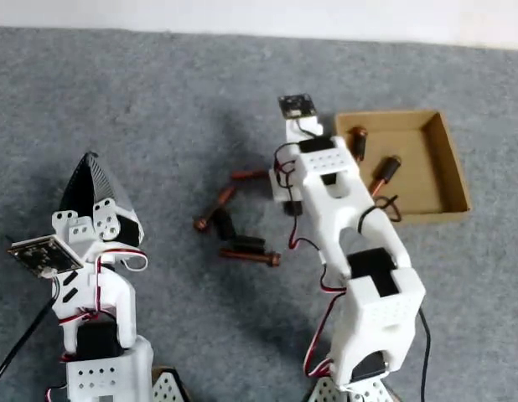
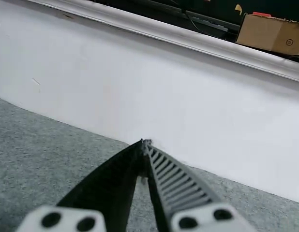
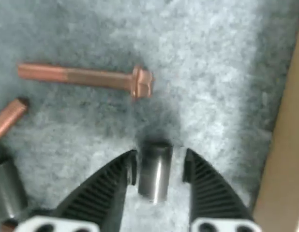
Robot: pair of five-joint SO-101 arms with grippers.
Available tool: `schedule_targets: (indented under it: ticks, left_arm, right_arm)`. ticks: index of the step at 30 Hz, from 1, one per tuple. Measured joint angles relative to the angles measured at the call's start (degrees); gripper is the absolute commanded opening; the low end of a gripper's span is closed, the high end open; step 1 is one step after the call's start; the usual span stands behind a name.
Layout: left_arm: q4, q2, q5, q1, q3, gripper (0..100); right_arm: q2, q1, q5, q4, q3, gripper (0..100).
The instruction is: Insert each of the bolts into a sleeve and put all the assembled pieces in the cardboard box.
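Grey carpeted counter (image 1: 158, 100), white wall (image 2: 188, 96) behind.
The left claw (image 2: 145, 145) sits pinched closed; the right claw (image 3: 160, 155), parted, straddles a dark sleeve (image 3: 153, 180).

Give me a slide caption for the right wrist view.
Right hand open astride a dark sleeve on grey carpet, a copper bolt beyond it, cardboard box alongside.

The left arm (image 1: 100, 301) sits folded close over its base at the near left of the high view, the left gripper (image 1: 91, 159) pointing away from the base, roughly level, its two black fingers (image 2: 173, 179) pressed together tip to tip. The right arm (image 1: 360, 260) stretches forward from its base, wrist bent over, the right gripper (image 3: 160, 157) aimed steeply downward with its jaws parted.
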Motion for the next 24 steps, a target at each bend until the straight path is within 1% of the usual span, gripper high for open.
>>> schedule_targets:
  ticks: [7, 12, 19, 22, 24]
  left_arm:
    - [0.0, 0.0, 0.0, 0.0, 0.0, 1]
    - [0.0, 0.0, 0.0, 0.0, 0.0, 1]
    - [0.0, 0.0, 0.0, 0.1, 0.0, 1]
    - [0.0, 0.0, 0.0, 0.8, 0.0, 1]
    - [0.0, 0.0, 0.0, 1.0, 0.0, 1]
  right_arm:
    - [-0.4, 0.0, 0.0, 1.7, 1.8, 16.2]
    - [-0.4, 0.0, 0.0, -2.8, 5.6, 16.2]
    - [-0.4, 0.0, 0.0, -3.9, 6.0, 16.2]
    - [0.0, 0.0, 0.0, -4.0, 6.0, 12.8]
    - [1.4, 0.1, 0.0, -4.1, 5.8, 6.3]
